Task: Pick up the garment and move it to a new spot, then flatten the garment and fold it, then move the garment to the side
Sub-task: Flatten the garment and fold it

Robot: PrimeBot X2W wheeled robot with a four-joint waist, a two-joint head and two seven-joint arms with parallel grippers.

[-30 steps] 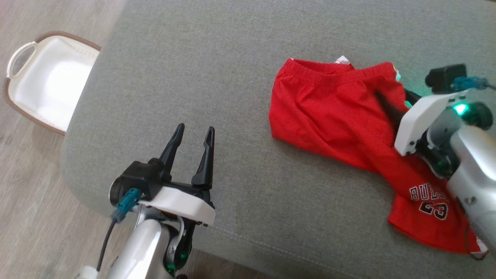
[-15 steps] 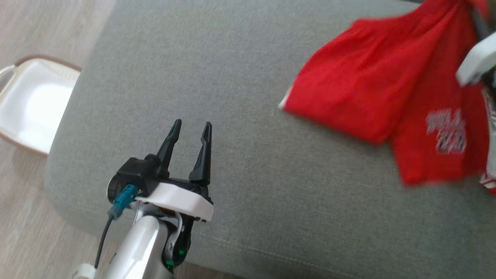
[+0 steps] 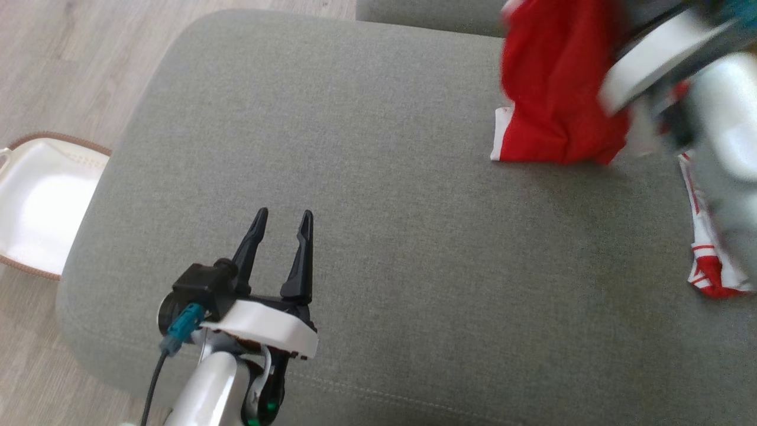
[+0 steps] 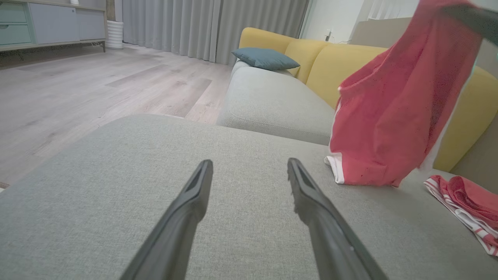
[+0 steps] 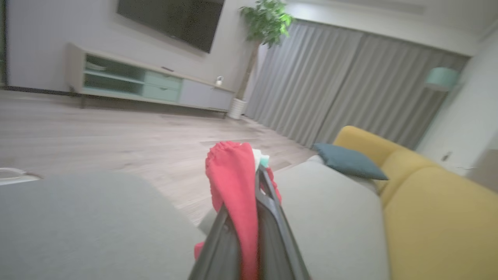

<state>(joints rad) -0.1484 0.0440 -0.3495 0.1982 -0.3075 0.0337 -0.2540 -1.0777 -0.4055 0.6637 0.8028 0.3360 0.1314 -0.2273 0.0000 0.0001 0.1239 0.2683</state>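
Observation:
The garment (image 3: 556, 89) is a pair of red shorts hanging bunched above the far right of the grey cushion (image 3: 384, 177). My right gripper (image 5: 257, 175) is shut on its elastic waistband (image 5: 231, 182), and its white wrist housing (image 3: 650, 65) is blurred in the head view. In the left wrist view the shorts (image 4: 393, 116) hang with the lower hem touching the cushion. A red and white striped piece (image 3: 707, 260) lies on the cushion at the right; I cannot tell whether it joins the hanging part. My left gripper (image 3: 284, 216) is open over the cushion's near left, nothing between its fingers (image 4: 249, 163).
A white basket (image 3: 35, 195) with a brown rim stands on the wood floor left of the cushion. Beyond the cushion is a second grey seat (image 4: 272, 101), a yellow sofa back (image 4: 311, 50) and a blue pillow (image 4: 264, 58).
My right gripper has shut on the shorts and raised them off the cushion, up and away. The head camera has shifted. The left gripper has stayed open and in place.

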